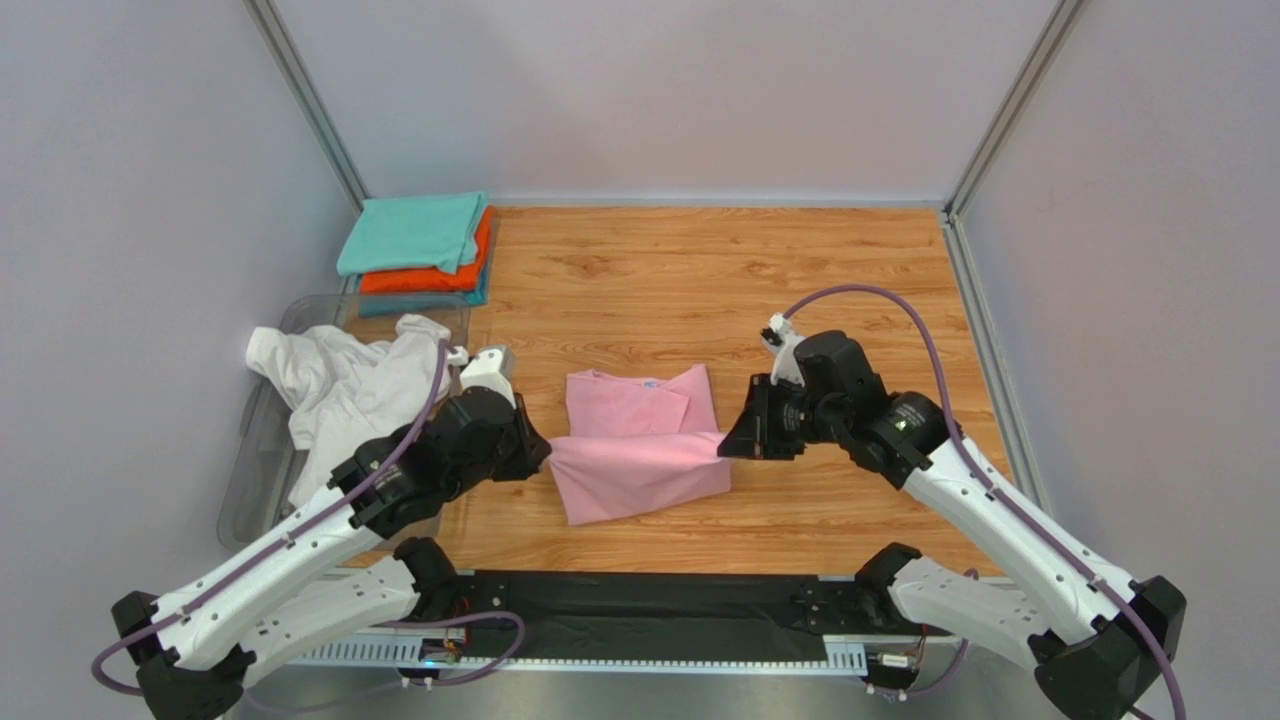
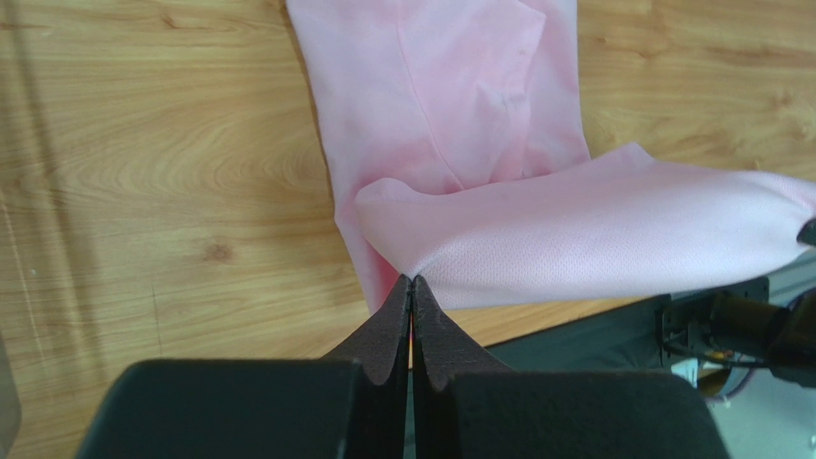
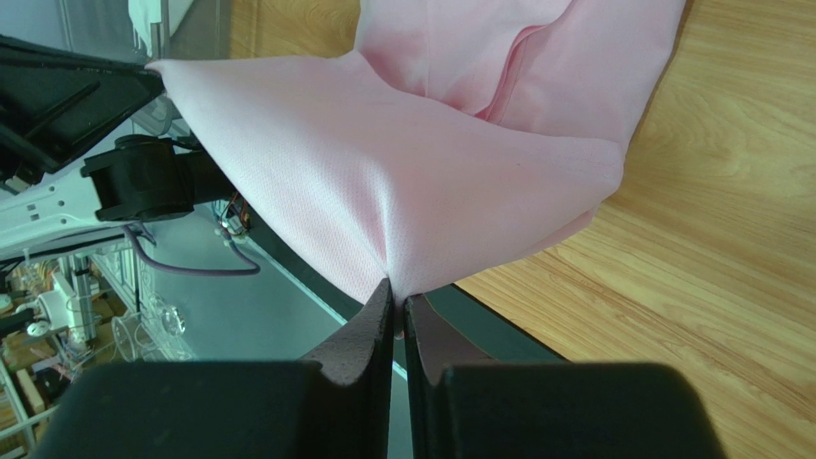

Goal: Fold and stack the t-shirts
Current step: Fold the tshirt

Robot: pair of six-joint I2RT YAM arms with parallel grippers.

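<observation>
1. Top view: you had the pink t-shirt [image 1: 639,488] mid-surface [image 1: 842,285], just ahead of the arm bases [image 1: 646,608]. L pincer [image 1: 538,447] sat at its left end and R pincer [image 1: 733,443] at its right end, so the held edge ran left-right btw them. White t-shirt [image 1: 349,387] lay crumpled at far left. The folded stack [image 1: 418,248], teal on top w/ orange and blue under, sat in the far-left corner, well apart.
2. Left wrist view: L pincer [image 2: 412,287] was clamped tight on a pink corner, w/ fabric stretched off toward the other arm. The rest lay flat on the wood beyond the tips.
3. Right wrist view: R pincer [image 3: 395,292] was likewise pinched on the opposite corner, w/ the cloth raised off the surface.
4. Judgement: the flat part lay on the far side of both pincers, so the fold prob. goes away from the bases. Neither arm was nearer; each had one end, so you'd want them moving together to keep the edge straight.
</observation>
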